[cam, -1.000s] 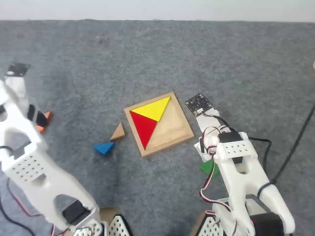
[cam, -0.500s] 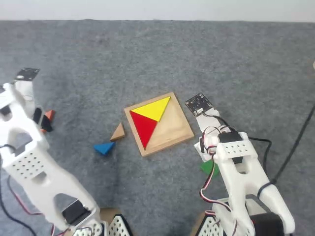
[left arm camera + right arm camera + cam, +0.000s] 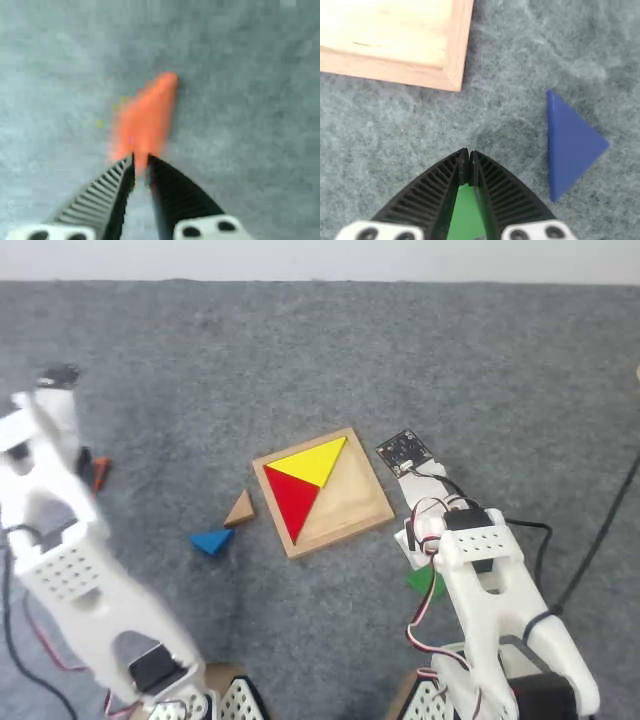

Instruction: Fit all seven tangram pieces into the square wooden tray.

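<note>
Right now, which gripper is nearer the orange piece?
Left. The left gripper is pinched on one end of the orange piece; the right gripper sits on the far side of the wooden tray from it.

A square wooden tray (image 3: 345, 508), turned slightly, holds a yellow triangle (image 3: 312, 462) and a red triangle (image 3: 292, 498) that meet along one edge. A small tan triangle (image 3: 240, 510) lies just beside the tray at 9 o'clock, and a small blue triangle (image 3: 212, 541) lies at 8. Far out at 9, my left gripper (image 3: 140, 162) pinches an orange piece (image 3: 99, 472). A green piece (image 3: 425, 581) lies at 4, with a larger blue triangle (image 3: 570, 145) flat nearby.
</note>
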Robot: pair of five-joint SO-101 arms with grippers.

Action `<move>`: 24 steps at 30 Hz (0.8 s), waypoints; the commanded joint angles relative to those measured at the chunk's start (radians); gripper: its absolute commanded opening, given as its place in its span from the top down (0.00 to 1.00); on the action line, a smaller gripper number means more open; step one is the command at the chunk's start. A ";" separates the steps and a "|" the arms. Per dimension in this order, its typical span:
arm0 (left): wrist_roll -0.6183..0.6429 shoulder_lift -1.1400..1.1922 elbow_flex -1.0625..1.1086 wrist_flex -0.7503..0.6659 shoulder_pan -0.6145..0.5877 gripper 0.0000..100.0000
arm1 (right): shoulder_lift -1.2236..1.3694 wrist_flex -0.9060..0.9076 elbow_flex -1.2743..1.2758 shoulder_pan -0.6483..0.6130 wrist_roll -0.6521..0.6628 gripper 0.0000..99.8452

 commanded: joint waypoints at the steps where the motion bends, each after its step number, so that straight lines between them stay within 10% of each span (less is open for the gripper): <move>1: 0.071 -0.143 -0.019 0.055 0.083 0.99 | -0.036 -0.018 -0.011 -0.005 0.006 0.97; 12: 0.195 -0.218 -0.019 0.032 0.095 0.83 | -0.036 -0.015 -0.008 -0.005 0.009 0.97; 24: -0.029 -0.164 0.008 -0.138 -0.080 0.82 | -0.036 -0.018 -0.008 -0.005 0.009 0.97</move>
